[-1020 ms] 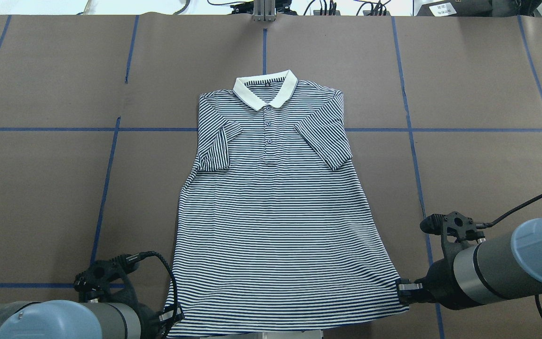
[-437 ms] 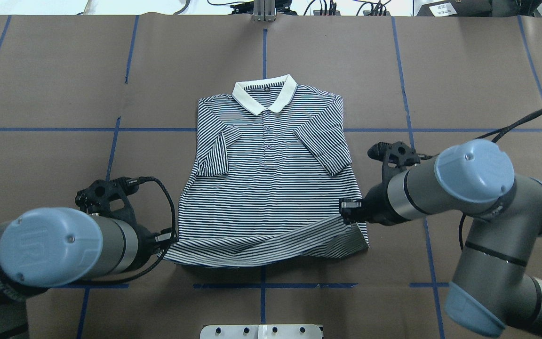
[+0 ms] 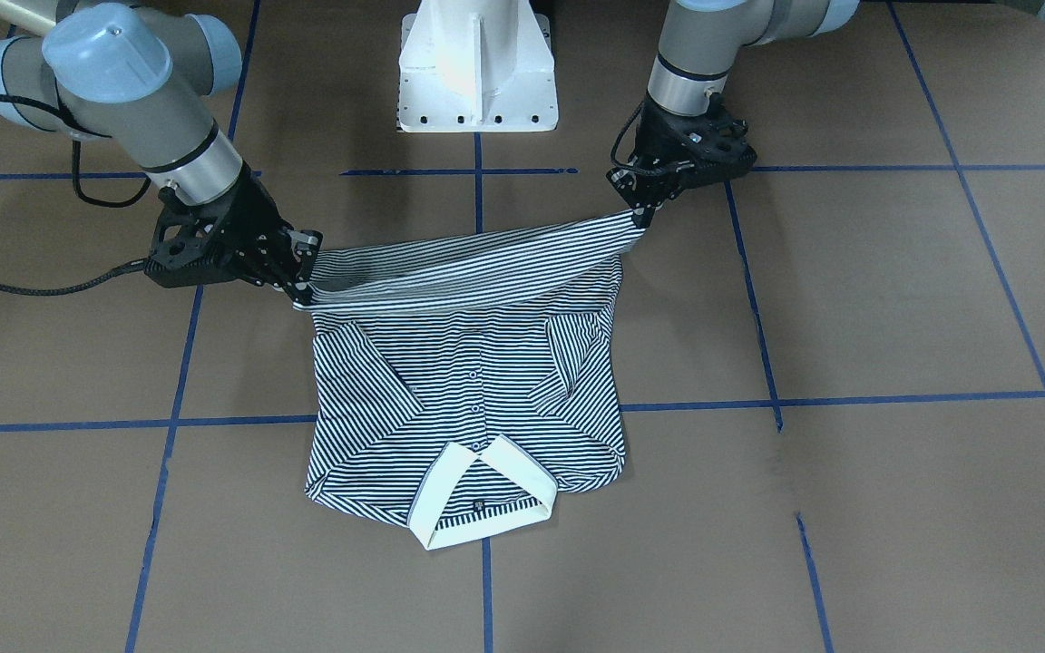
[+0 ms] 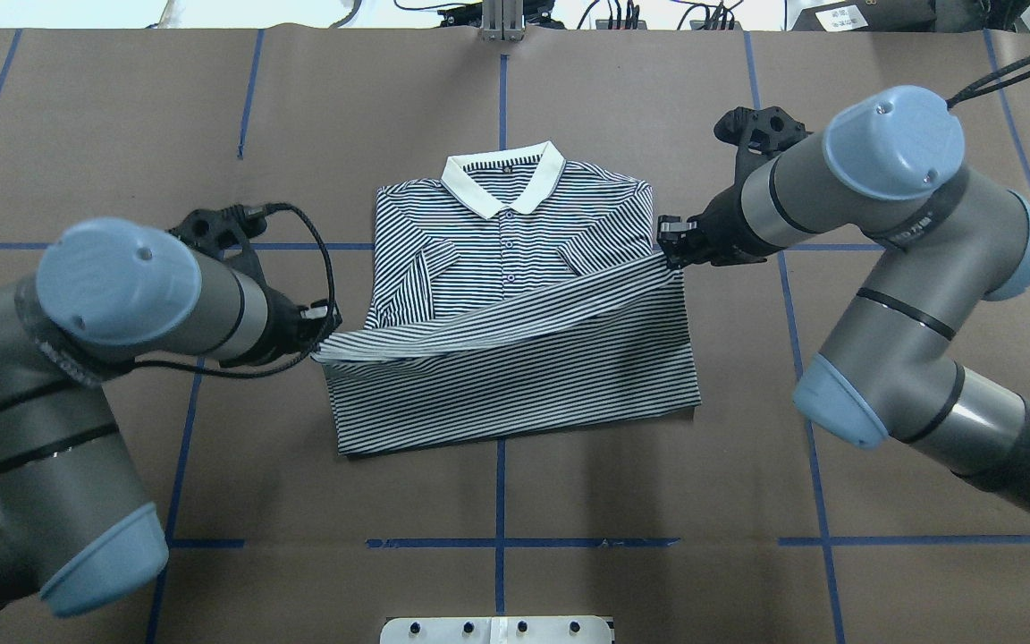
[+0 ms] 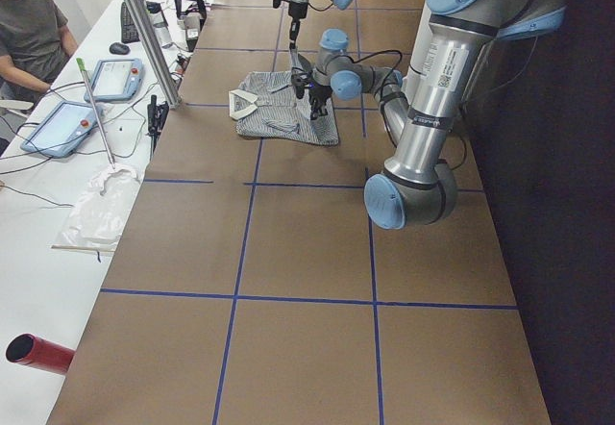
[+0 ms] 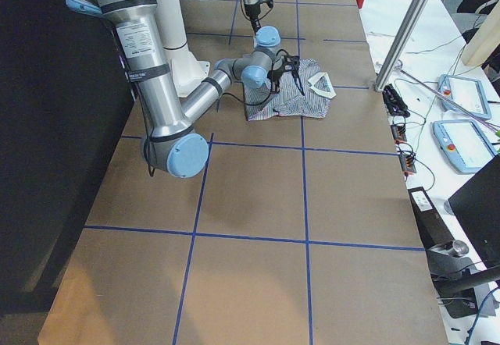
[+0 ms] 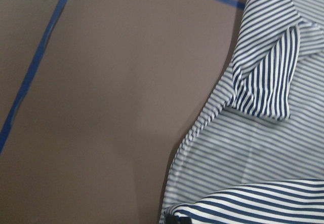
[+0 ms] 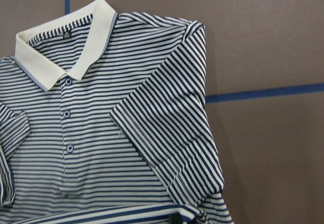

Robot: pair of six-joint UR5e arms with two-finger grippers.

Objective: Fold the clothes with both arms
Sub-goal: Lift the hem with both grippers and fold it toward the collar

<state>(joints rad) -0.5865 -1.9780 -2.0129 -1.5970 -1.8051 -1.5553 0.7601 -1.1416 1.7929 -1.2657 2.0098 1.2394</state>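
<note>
A brown tabletop [image 4: 569,501] crossed by blue tape lines [image 4: 524,542] spreads beneath and around the left gripper [image 4: 325,326] and right gripper [image 4: 665,243]; well ahead of both, past the tabletop's far edge, a white bench [image 5: 34,271] bears two tablets [image 5: 113,79] and a plastic bag [image 5: 99,212]; a person [image 5: 31,31] sits at it; light is even.

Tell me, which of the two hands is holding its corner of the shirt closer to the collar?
The right hand, up level with the placket buttons; the left hand holds its corner of the shirt farther from the collar, nearer the robot.
</note>
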